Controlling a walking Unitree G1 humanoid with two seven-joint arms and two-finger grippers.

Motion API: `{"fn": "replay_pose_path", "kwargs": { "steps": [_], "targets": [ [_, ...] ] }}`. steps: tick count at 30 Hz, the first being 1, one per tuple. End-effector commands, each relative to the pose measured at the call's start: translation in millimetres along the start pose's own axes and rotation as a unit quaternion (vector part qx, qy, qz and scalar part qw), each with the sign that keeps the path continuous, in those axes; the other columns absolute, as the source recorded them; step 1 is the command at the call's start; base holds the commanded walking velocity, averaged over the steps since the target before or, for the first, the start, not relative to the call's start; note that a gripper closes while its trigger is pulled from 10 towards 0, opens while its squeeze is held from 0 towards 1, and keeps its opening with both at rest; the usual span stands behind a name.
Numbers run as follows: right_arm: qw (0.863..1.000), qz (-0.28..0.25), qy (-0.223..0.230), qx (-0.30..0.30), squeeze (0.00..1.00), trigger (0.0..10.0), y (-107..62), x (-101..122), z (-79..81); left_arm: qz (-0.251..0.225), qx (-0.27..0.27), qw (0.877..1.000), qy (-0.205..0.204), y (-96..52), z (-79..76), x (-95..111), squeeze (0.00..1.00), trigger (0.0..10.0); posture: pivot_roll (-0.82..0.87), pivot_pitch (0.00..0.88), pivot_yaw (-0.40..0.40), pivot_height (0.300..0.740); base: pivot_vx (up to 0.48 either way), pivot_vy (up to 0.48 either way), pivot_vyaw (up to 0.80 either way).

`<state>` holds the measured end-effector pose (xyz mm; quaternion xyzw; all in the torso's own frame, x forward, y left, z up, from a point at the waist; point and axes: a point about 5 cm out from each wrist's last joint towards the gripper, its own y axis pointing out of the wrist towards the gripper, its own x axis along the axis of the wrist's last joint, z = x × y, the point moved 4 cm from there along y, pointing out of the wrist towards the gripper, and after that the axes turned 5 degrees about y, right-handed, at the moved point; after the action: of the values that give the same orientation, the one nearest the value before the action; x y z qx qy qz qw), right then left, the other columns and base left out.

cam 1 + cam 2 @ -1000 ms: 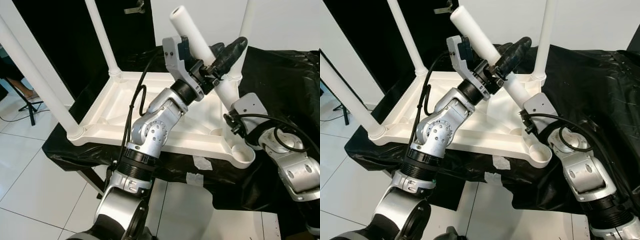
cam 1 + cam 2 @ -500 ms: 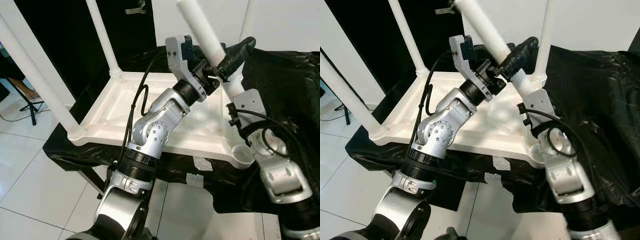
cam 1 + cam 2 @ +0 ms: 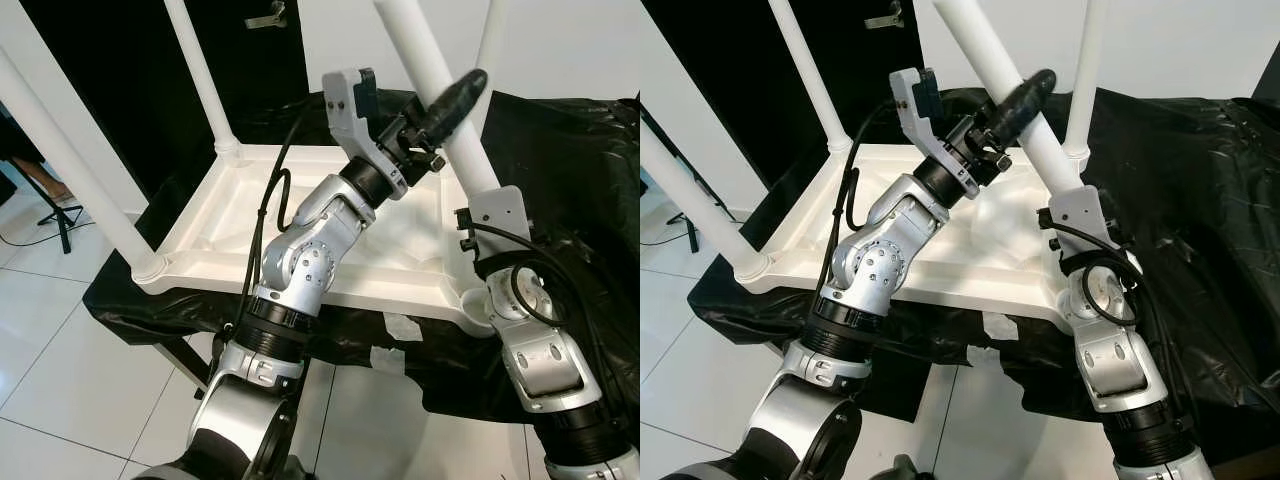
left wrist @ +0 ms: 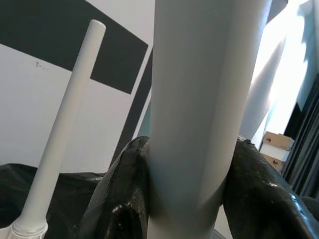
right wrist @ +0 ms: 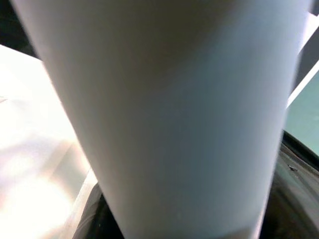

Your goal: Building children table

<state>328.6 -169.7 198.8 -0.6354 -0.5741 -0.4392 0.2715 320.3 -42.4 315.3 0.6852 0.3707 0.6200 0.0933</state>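
A white children's table [image 3: 250, 272] lies upside down on a black-covered surface. Three white legs stand in its corners: near left [image 3: 70, 170], back left [image 3: 200, 80] and back right [image 3: 490, 50]. The fourth leg [image 3: 420, 50] leans over the near right corner, with its top out of frame. My left gripper [image 3: 452, 98] is shut on this leg halfway up, one black finger [image 4: 119, 199] on each side. Lower down, my right gripper [image 5: 189, 214] is shut on the same leg. Its wrist [image 3: 492, 215] hides the leg's lower end and the corner socket.
Black cloth [image 3: 570, 150] drapes the support and hangs down its front, with scraps of white tape [image 3: 400, 326] on it. White tiled floor [image 3: 70, 350] lies below. A tripod foot [image 3: 55, 215] and a person's foot [image 3: 35, 178] are at the far left.
The held leg has tilted somewhat more upright but still leans clearly, and its top now runs out of frame. My right arm has drawn in and risen beside the near right corner.
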Motion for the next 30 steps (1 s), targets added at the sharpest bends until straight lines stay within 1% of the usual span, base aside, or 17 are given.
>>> {"fn": "replay_pose_path", "kwargs": {
  "steps": [1, 2, 3, 4, 8, 10, 12, 22, 23, 24, 25, 26, 27, 28, 29, 30],
  "targets": [
    [1.0, 0.004, -0.003, 0.012, 0.0, 0.0, 1.2, 0, 9.2, -0.018, -0.058, 0.997, -0.056, 12.2, -34.1, -10, 0.0, 0.0, 0.01, 0.0, 0.093, 0.74, 0.0, 0.0, 0.0],
    [1.0, 0.004, -0.002, 0.009, 0.0, 3.1, 1.2, 0, 9.9, -0.02, -0.059, 0.996, -0.056, 12.2, -34.4, -10, 0.0, 0.0, 0.01, 0.0, 0.092, 0.74, 0.0, 0.0, 0.0],
    [1.0, 0.004, -0.002, 0.009, 0.0, 3.1, 1.2, 0, 9.9, -0.02, -0.059, 0.996, -0.056, 12.2, -34.4, -10, 0.0, 0.0, 0.01, 0.0, 0.092, 0.74, 0.0, 0.0, 0.0],
    [1.0, 0.002, 0.0, 0.013, 0.0, 10.0, 1.1, 2, 11.5, -0.021, -0.061, 0.996, -0.057, 12.0, -35.0, -10, 0.0, 0.0, 0.01, 0.0, 0.093, 0.74, 0.0, 0.0, 0.0],
    [0.999, -0.008, 0.007, 0.032, 0.0, 10.0, 1.0, 10, 15.6, -0.021, -0.066, 0.996, -0.057, 11.4, -36.2, -10, 0.0, 0.0, 0.0, 0.0, 0.096, 0.74, 0.0, 0.0, 0.0],
    [0.999, -0.008, 0.007, 0.032, 0.0, 10.0, 1.0, 10, 15.6, -0.021, -0.066, 0.996, -0.057, 11.4, -36.2, -10, 0.0, 0.0, 0.0, 0.0, 0.096, 0.74, 0.0, 0.0, 0.0],
    [0.999, -0.014, 0.011, 0.048, 0.0, 10.0, 0.9, 16, 18.4, -0.021, -0.068, 0.996, -0.058, 11.5, -37.1, -11, 0.0, 0.0, 0.0, 0.0, 0.095, 0.74, 0.0, 0.0, 0.0],
    [0.998, -0.016, 0.012, 0.051, 0.0, 10.0, 1.2, 19, 16.0, -0.021, -0.069, 0.996, -0.059, 11.7, -37.7, -12, 0.0, 0.0, 0.0, 0.0, 0.091, 0.74, 0.0, 0.0, 0.0],
    [0.998, -0.015, 0.017, 0.064, 1.0, 10.0, 0.8, 19, 17.1, -0.02, -0.069, 0.996, -0.058, 11.6, -37.8, -12, 0.0, 0.0, 0.0, 0.0, 0.089, 0.74, 0.0, 0.0, 0.0],
    [0.994, -0.011, 0.033, 0.1, 0.0, 10.0, -0.9, 21, 19.7, -0.02, -0.069, 0.996, -0.057, 11.3, -37.6, -13, 0.0, 0.0, 0.0, 0.0, 0.085, 0.74, 0.0, 0.0, 0.0],
    [0.99, -0.011, 0.043, 0.135, 0.0, 10.0, -3.0, 24, 22.4, -0.019, -0.069, 0.996, -0.056, 11.2, -37.5, -14, 0.0, 0.0, 0.0, 0.0, 0.085, 0.74, 0.0, 0.0, 0.0],
    [0.99, -0.011, 0.043, 0.135, 0.0, 10.0, -3.0, 24, 22.4, -0.019, -0.069, 0.996, -0.056, 11.2, -37.5, -14, 0.0, 0.0, 0.0, 0.0, 0.085, 0.74, 0.0, 0.0, 0.0],
    [0.985, -0.012, 0.047, 0.166, 0.0, 10.0, -5.4, 26, 24.2, -0.018, -0.069, 0.996, -0.054, 11.0, -37.4, -15, 0.0, 0.0, 0.0, 0.0, 0.085, 0.74, 0.0, 0.0, 0.0],
    [0.985, -0.012, 0.047, 0.166, 0.0, 10.0, -5.4, 26, 24.2, -0.018, -0.069, 0.996, -0.054, 11.0, -37.4, -15, 0.0, 0.0, 0.0, 0.0, 0.085, 0.74, 0.0, 0.0, 0.0],
    [0.979, -0.01, 0.046, 0.197, 0.0, 10.0, -8.0, 27, 22.4, -0.017, -0.069, 0.996, -0.053, 10.8, -37.3, -15, 0.0, 0.0, 0.0, 0.0, 0.086, 0.74, 0.0, 0.0, 0.0],
    [0.979, -0.01, 0.046, 0.197, 0.0, 10.0, -8.0, 27, 22.4, -0.017, -0.069, 0.996, -0.053, 10.8, -37.3, -15, 0.0, 0.0, 0.0, 0.0, 0.086, 0.74, 0.0, 0.0, 0.0]
  ]
}}
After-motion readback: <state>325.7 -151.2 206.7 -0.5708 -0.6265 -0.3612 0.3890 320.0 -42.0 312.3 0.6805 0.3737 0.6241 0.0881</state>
